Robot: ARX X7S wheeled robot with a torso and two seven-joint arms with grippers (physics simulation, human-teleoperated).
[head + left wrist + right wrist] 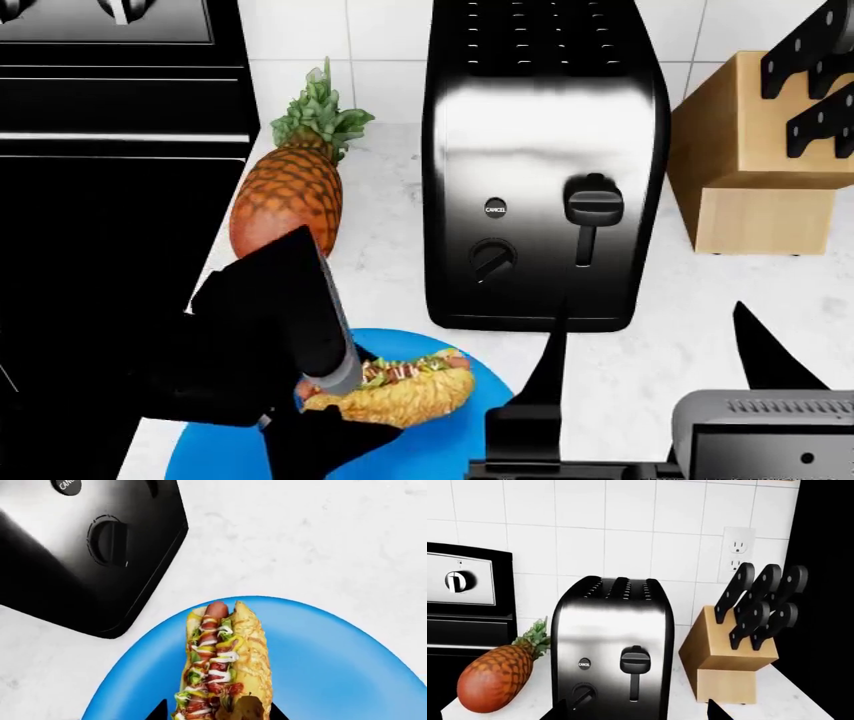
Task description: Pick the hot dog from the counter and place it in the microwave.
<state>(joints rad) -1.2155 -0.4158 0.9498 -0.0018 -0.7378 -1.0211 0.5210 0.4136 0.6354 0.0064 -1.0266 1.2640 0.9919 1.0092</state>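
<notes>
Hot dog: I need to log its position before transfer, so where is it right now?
In the head view the hot dog lies on the blue plate at the counter's front left, before the toaster, with the left hand around its end.

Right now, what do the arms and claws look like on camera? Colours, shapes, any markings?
Both read near-black and angular in the head view. The left arm is a blocky dark mass with a short grey metallic cylinder near the wrist; its left claw ends in flat, pointed black fingers. The right claw shows two tapered black blades above a grey vented housing. No cables or markings are visible.
</notes>
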